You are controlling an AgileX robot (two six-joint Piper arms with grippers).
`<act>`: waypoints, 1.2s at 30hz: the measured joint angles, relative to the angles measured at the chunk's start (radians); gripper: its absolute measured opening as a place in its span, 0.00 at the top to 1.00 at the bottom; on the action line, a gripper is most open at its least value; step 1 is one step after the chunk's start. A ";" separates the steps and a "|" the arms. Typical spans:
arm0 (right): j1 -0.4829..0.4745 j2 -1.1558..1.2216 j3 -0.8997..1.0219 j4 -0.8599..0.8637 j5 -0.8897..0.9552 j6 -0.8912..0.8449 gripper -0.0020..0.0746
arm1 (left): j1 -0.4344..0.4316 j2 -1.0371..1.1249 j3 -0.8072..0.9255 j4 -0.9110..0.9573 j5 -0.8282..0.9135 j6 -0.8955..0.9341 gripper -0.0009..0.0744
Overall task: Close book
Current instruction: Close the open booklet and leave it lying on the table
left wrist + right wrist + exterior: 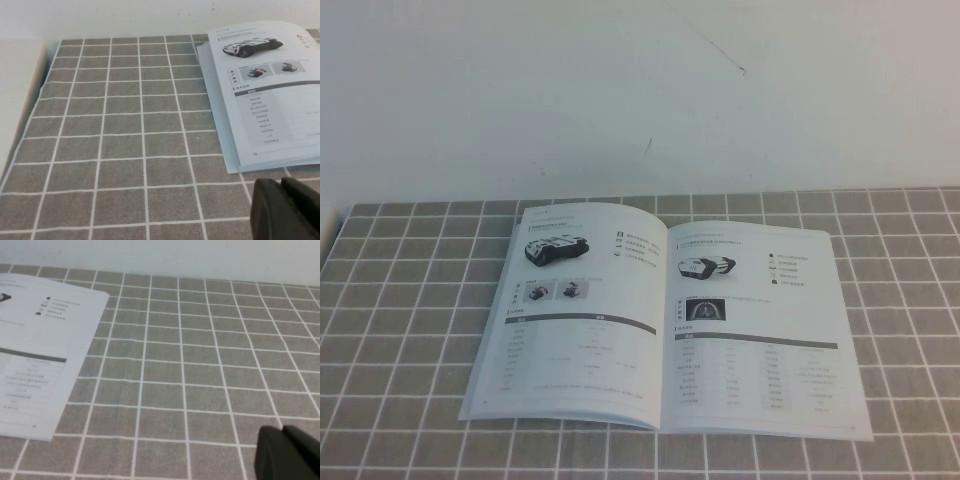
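An open book (665, 315) lies flat in the middle of the checked tablecloth, showing white pages with vehicle pictures and tables. Neither arm appears in the high view. The left wrist view shows the book's left page (270, 85) ahead, and my left gripper (281, 186) hangs a little short of its near corner, fingers pressed together with nothing between them. In the right wrist view the book's right page (35, 345) lies off to one side, while my right gripper (282, 432) is over bare cloth, shut and empty.
A grey tablecloth with a white grid (410, 300) covers the table up to a white wall (620, 90). A white strip of bare table edge (17, 90) runs along the cloth's left side.
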 joint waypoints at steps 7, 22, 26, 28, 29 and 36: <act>-0.025 0.000 0.000 0.000 0.000 0.000 0.98 | 0.008 0.000 0.000 0.000 0.000 0.000 0.99; -0.058 0.000 0.000 -0.002 0.000 0.000 0.98 | 0.009 0.000 0.000 0.000 0.000 0.000 0.99; -0.058 0.000 0.000 -0.002 0.000 0.000 0.98 | 0.009 0.000 0.000 0.000 0.000 0.000 0.99; -0.058 0.000 0.000 -0.002 0.000 0.000 0.98 | 0.009 0.000 0.000 0.000 0.000 0.000 0.99; -0.058 0.000 0.000 -0.002 0.000 0.000 0.98 | 0.009 0.000 0.000 0.000 0.000 0.000 0.99; -0.058 0.000 0.000 -0.002 0.000 0.000 0.98 | 0.009 0.000 0.000 0.000 0.000 0.004 0.99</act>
